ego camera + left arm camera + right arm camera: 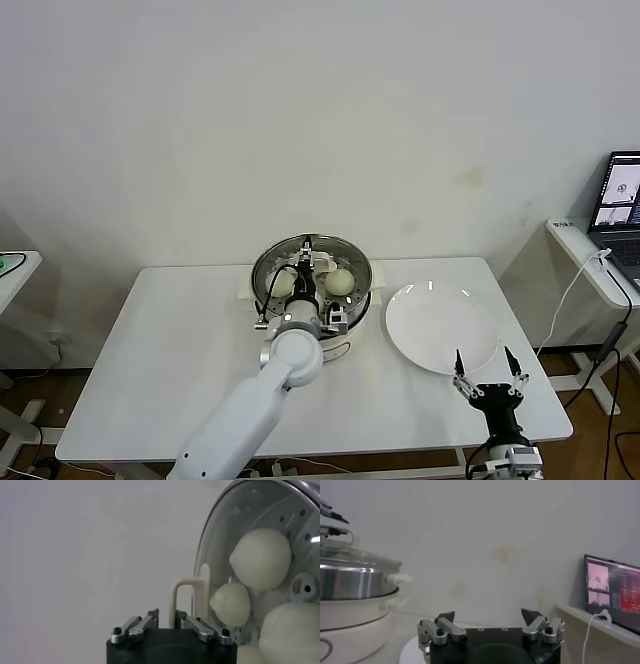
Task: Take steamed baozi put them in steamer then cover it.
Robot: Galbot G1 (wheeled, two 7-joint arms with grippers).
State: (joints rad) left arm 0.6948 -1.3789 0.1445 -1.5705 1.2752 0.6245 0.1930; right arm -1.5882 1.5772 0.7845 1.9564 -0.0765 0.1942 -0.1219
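Observation:
The steamer (262,272), a shiny steel basket on a white pot base (355,620), stands at the back middle of the table. The cover (352,268), a clear glass lid, lies on it. Through the glass show cream-white steamed baozi (340,283) (261,557), four of them in the left wrist view. My left gripper (312,266) (166,615) hangs over the lid's centre, jaws a little apart on either side of the cream handle (192,587), so it is open. My right gripper (483,360) (490,615) waits open and empty near the table's front right edge.
A flat white plate (440,325) lies right of the steamer, just beyond the right gripper. A side shelf at the far right holds a laptop (622,205) with a white cable hanging down. Bare tabletop stretches to the steamer's left.

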